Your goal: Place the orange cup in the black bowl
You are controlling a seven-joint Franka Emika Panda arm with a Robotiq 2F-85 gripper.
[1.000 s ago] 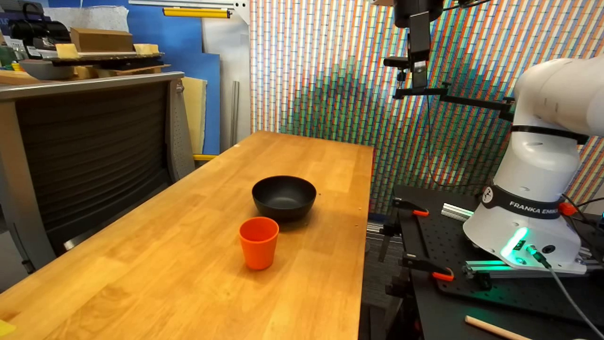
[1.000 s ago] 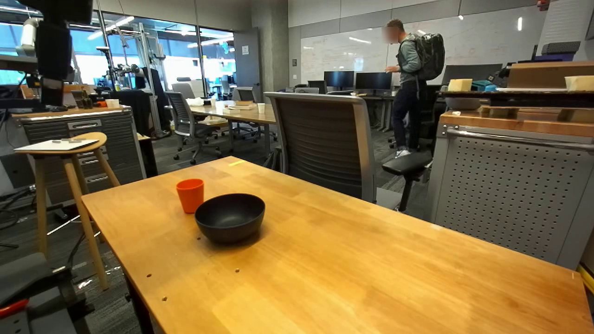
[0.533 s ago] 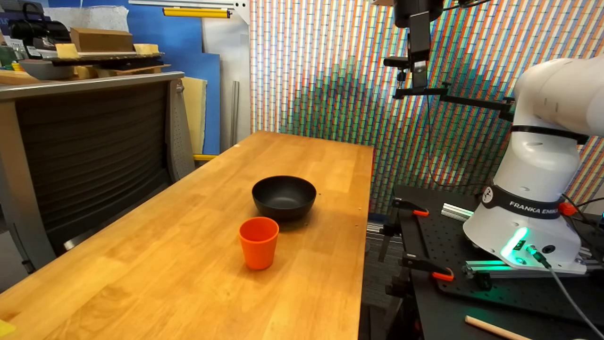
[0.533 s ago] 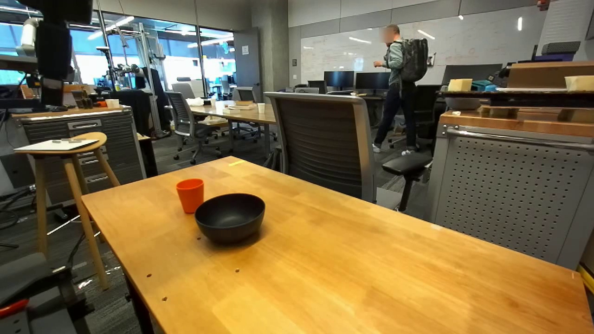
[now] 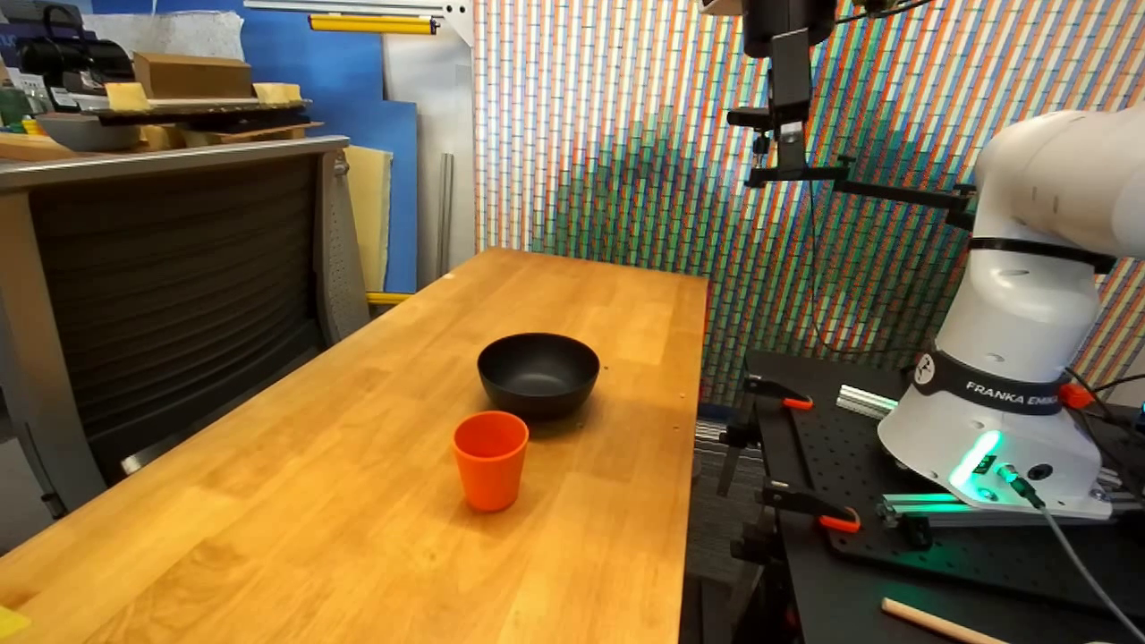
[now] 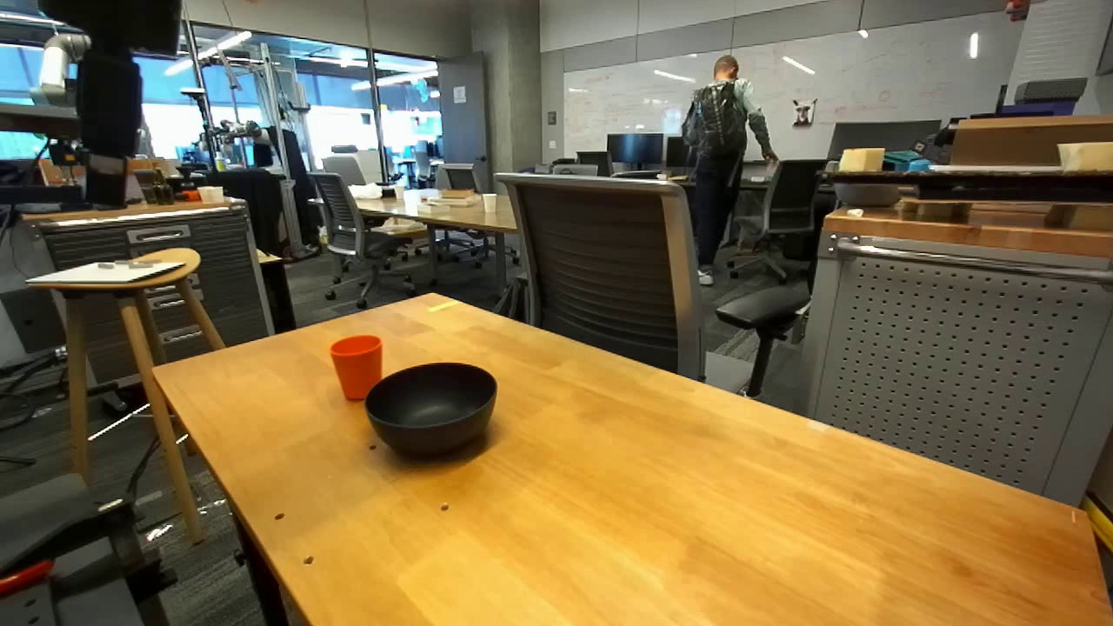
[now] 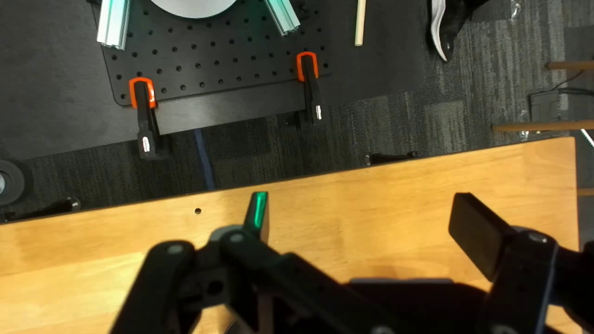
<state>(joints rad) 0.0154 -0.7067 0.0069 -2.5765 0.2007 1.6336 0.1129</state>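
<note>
— where's the orange cup (image 5: pixel 491 470)?

— in an exterior view it stands upright on the desk (image 5: pixel 313 501), well apart from my pincer (image 5: pixel 791 152) and far below it, between seven and eight o'clock. whether the pincer is spread can't be read there.

— and the black bowl (image 5: pixel 538 380)?

— right beside the cup, at one o'clock from it. i can't tell if they touch.

— carry on.

— in an exterior view the orange cup (image 6: pixel 356 369) lies at four o'clock from my pincer, and the black bowl (image 6: pixel 432 413) at four o'clock from the cup, so all three fall roughly on one slant there.

— your wrist view?

— there the fingers (image 7: pixel 480 236) stand wide apart, gripping nothing, with the wood of the desk showing between their tips. the cup i can't make out; i'd guess my own fingers hide it or it's beyond six o'clock, out of frame.

— so what does the next move hang on?

— getting across and down to the cup, i'd say. its axis is vertical, so i'd straddle it from above, minding that a finger doesn't nudge the bowl close at its side. by the look of things, nothing of the task is done yet.
</note>
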